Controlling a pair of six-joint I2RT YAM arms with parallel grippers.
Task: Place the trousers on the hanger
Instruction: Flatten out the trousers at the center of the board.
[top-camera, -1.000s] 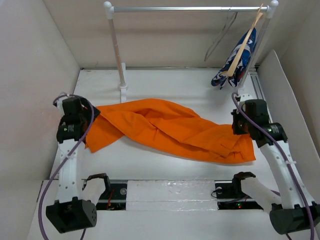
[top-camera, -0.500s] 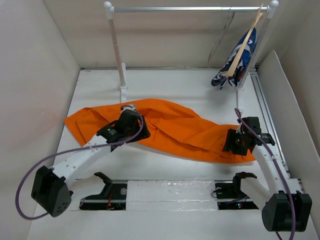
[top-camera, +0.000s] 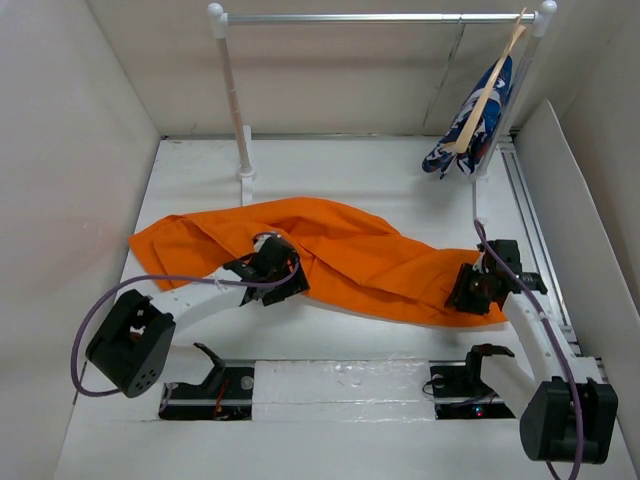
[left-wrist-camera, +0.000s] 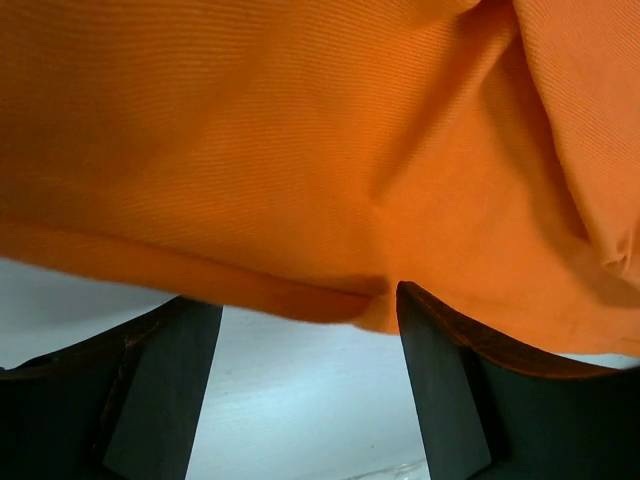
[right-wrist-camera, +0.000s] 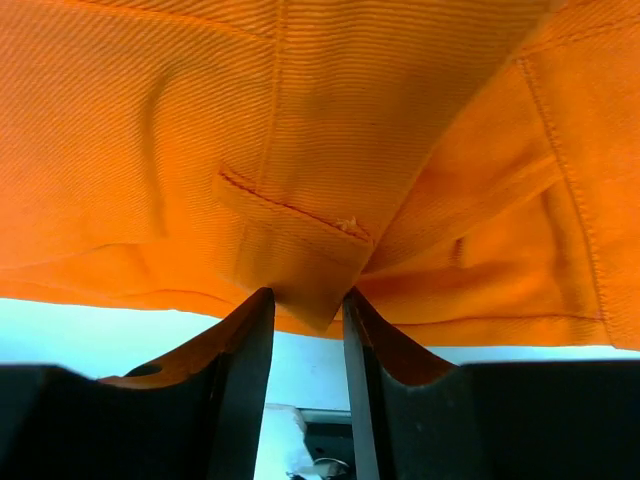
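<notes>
Top external: trousers (top-camera: 350, 255) lie flat across the bench middle, from left edge toward near-right corner. Nothing on the hanger (top-camera: 446, 68), a faint wire on the rail (top-camera: 380, 17) at the far edge. Whole task left. Left gripper (left-wrist-camera: 300, 310) spread wide, straddling the hem, unclamped. Right gripper (right-wrist-camera: 305, 300) nearly closed, closing around a waistband fold.

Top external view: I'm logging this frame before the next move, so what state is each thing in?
trousers: lying crumpled on the table, on no hanger.
left gripper: open, straddling the trousers' edge.
right gripper: part open, closing around a fold of the trousers.
wire hanger: hanging bare on the rail, faintly seen.
wooden hanger: hanging on the rail, carrying the patterned garment.
</notes>
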